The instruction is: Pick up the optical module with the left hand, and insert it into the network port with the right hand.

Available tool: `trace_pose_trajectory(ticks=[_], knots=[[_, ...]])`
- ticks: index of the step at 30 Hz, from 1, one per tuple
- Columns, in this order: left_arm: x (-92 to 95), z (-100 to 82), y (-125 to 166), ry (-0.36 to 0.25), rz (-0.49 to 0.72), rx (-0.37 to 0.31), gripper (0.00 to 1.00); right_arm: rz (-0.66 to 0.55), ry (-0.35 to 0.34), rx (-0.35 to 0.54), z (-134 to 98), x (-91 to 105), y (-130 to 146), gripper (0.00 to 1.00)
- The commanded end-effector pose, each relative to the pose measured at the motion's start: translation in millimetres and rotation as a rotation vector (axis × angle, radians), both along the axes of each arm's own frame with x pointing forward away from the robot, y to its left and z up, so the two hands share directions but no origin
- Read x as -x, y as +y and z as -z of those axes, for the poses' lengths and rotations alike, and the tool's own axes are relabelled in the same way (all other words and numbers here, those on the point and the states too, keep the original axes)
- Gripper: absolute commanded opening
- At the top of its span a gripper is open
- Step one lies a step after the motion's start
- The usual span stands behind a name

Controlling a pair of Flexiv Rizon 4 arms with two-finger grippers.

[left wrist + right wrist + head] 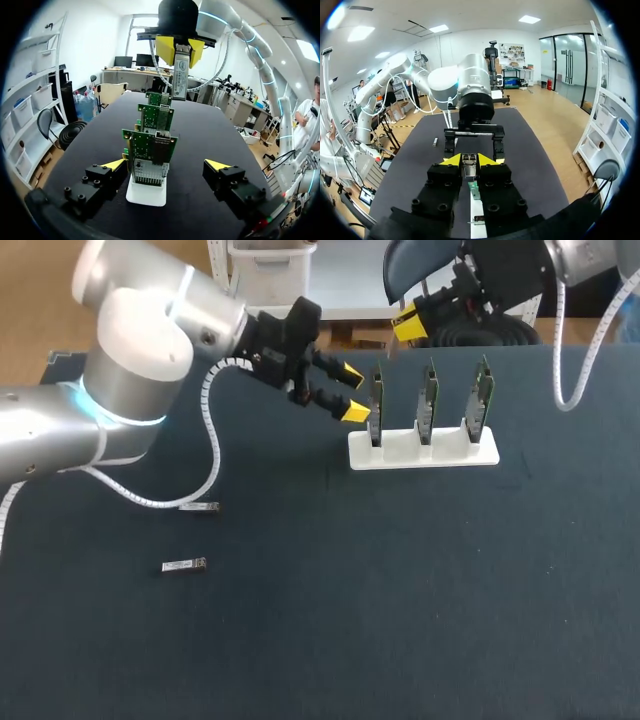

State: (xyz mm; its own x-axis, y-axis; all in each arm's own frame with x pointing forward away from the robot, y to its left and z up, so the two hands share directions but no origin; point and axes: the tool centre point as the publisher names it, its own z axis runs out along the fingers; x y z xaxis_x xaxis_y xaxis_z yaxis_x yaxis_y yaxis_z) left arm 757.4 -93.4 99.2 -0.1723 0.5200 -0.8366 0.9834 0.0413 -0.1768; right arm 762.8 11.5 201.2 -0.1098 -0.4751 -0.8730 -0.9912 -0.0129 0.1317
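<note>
A spare module (184,565) and a second spare (200,507) lie loose on the table (400,590), well apart from both arms. The left gripper (167,164) sits low with its jaws wide open and holds nothing; its yellow tips stand just short of the nearest board (150,142), apparently not touching it. That board is first of three standing upright in a row in a white holder (420,452); the metal cage (148,172) at the top of it is likely the port, but its opening is not clear. Higher up, the right gripper (180,50) has its jaws closed on the module (180,75). The tips pinch the module's upper end from two sides, and most of the body sticks out past them, pointing down at the boards. It hangs in line with the row, seemingly over its near end, though depth is hard to judge. It is well apart from the left jaws. From the right wrist the module sits centred between the tips. The module looks small, light and stiff, with smooth metal sides, so it could slip or twist in the pinch. Best hold is on the flat long sides near the back end, leaving the plug end free. The boards are thin and the holder looks light, so a skewed push could flex a board or slide the holder.
</note>
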Motion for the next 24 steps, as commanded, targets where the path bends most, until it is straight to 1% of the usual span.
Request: trace_pose_trajectory(ticks=[1, 10, 15, 24], knots=[[-0.9, 0.2, 0.6, -0.006, -0.001, -0.008, 1.00, 0.005, -0.005, -0.002, 0.9, 3.8, -0.2, 0.00], [-1.7, 2.2, 2.4, -0.005, 0.002, -0.021, 1.00, 0.005, -0.003, -0.003, 1.1, 3.6, 0.2, 0.00], [-3.0, 3.3, 1.2, -0.013, -0.007, -0.040, 1.00, 0.000, -0.003, -0.003, 1.3, 4.0, 0.3, 0.00], [-3.0, 3.3, 1.2, -0.013, -0.007, -0.040, 1.00, -0.015, -0.006, -0.001, 2.0, 4.7, 3.7, 0.00]])
